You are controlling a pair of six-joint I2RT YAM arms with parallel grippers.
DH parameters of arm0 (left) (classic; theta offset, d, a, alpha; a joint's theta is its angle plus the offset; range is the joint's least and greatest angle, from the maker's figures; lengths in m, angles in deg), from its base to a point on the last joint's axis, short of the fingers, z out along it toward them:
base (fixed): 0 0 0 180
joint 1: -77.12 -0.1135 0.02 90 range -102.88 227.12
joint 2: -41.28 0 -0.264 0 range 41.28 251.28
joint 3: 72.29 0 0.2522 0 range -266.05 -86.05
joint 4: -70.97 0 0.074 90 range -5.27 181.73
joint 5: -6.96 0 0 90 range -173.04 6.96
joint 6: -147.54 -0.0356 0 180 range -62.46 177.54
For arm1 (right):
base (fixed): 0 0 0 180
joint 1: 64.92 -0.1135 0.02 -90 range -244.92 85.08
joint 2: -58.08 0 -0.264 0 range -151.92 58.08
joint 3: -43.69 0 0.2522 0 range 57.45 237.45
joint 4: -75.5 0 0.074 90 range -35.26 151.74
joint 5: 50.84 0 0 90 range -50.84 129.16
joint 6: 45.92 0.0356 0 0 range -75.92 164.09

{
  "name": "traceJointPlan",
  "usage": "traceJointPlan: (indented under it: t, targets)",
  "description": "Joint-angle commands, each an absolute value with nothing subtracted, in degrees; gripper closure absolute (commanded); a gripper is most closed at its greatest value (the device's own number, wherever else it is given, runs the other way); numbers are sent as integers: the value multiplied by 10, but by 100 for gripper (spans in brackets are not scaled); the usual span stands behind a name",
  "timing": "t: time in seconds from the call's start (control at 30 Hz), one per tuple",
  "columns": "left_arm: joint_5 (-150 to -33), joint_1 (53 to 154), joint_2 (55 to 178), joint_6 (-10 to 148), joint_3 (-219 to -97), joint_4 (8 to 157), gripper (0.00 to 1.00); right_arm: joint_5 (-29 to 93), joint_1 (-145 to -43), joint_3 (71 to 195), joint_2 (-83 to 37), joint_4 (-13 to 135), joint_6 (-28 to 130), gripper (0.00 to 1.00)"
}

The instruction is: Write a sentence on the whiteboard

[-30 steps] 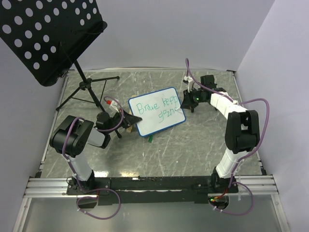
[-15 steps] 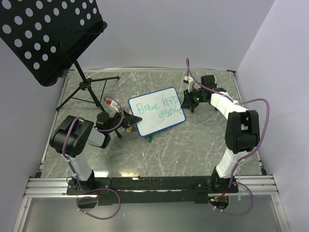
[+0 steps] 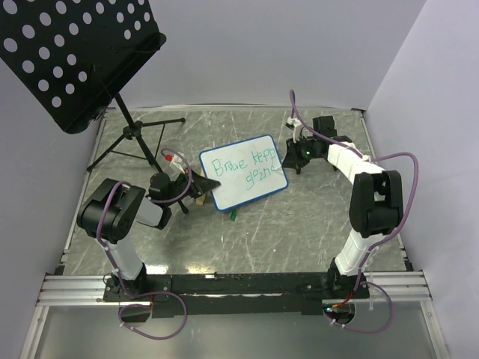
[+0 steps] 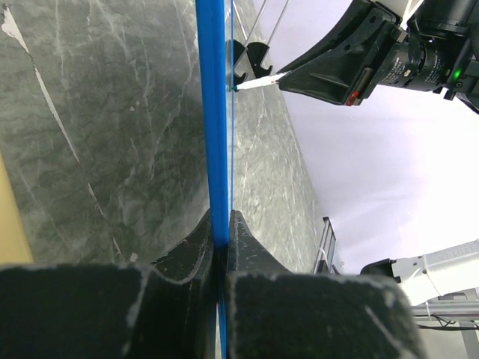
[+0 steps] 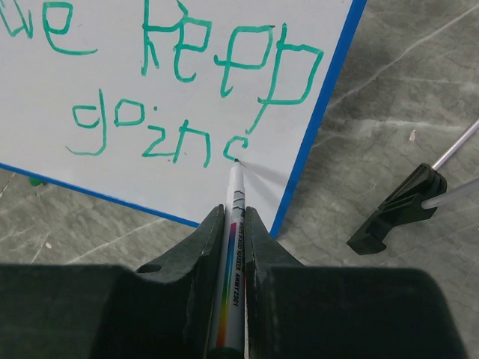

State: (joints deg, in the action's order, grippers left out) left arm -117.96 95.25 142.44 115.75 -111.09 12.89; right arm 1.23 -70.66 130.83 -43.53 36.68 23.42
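Right end effector (image 5: 233, 218) is clamped on a marker (image 5: 236, 187), whose tip touches the whiteboard (image 3: 241, 194) at the end of the last green stroke. Left end effector (image 4: 221, 224) pinches the board's blue rim between closed fingers; from that wrist I see the board only edge-on, a thin blue line, so its face is hidden there. From above, the board sits mid-table, between the two arms, its left edge in the left grip. The sentence (image 5: 179, 97) reads "Brave keep" with "goin" and a part-formed letter below, though the right wrist view cuts the first word down to "ve". Something small and green (image 3: 233, 215) shows under the board's near edge, and something tan (image 3: 200, 199) beside the left fingers; I cannot make out either. Little white remains between the last letter and the right rim. A black piece with thin metal rods (image 3: 75, 60) lies on the table (image 3: 299, 217) near that rim. Between the board and the arm bases the table is bare.
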Motion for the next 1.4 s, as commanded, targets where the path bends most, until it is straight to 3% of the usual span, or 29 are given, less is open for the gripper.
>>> traceJointPlan:
  t: [0.0, 1.37]
  targets:
    - [-1204, 957, 1412, 1139, -1129, -47, 99, 22, -703, 1329, -436, 379, 239, 100]
    - [-1197, 957, 1417, 1144, -1126, -58, 99, 18, -705, 1304, -433, 357, 214, 100]
